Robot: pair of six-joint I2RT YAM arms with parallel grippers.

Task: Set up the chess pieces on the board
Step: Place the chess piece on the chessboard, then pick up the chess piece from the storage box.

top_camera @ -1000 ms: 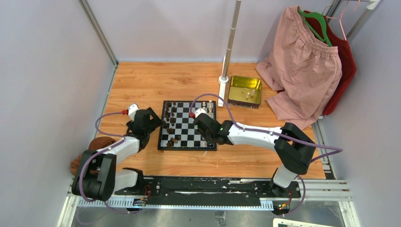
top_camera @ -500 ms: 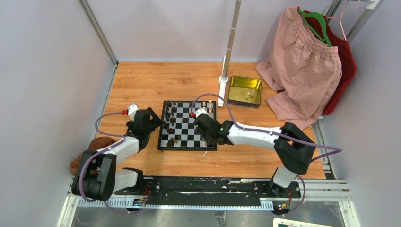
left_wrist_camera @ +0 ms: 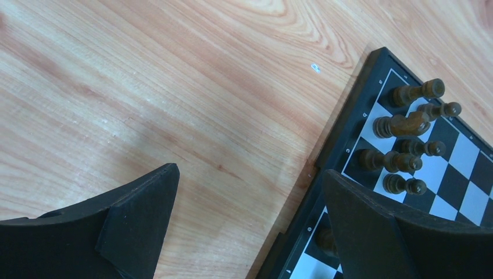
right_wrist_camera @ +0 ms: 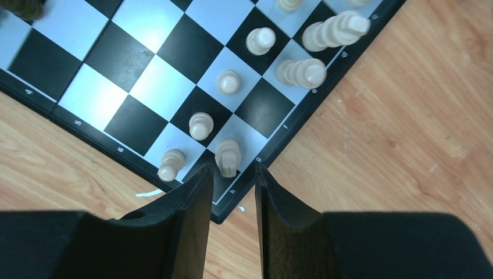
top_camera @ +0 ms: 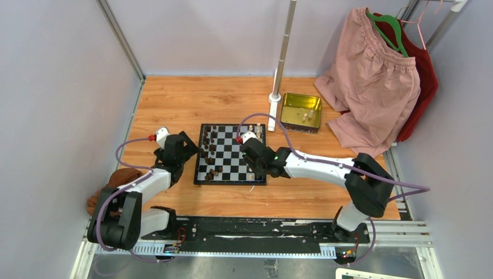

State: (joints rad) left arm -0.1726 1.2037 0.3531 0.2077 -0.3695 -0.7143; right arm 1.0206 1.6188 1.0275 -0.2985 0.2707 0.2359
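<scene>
right gripper (right_wrist_camera: 229,173) has let go since a second ago: its jaws were pinched tight then and now stand a narrow way apart with nothing between them, and its elbow has swung a little outward. just ahead of the gap stands a cream piece (right_wrist_camera: 228,156), upright on a square by the corner of the board (right_wrist_camera: 148,87), and it looks clear of both fingertips. left of the jaws and running away from them goes a slanting line of more cream pieces (right_wrist_camera: 200,125), one to a square. further ahead and to the right, taller cream pieces (right_wrist_camera: 302,72) sit along the board's edge.

over to the left gripper (left_wrist_camera: 250,171): jaws spread wide, holding nothing. one finger hangs above the bare wooden table (left_wrist_camera: 174,87), the other above the board's black rim. ahead of that second finger, dark pieces (left_wrist_camera: 407,125) are bunched on the squares nearest the border.
</scene>
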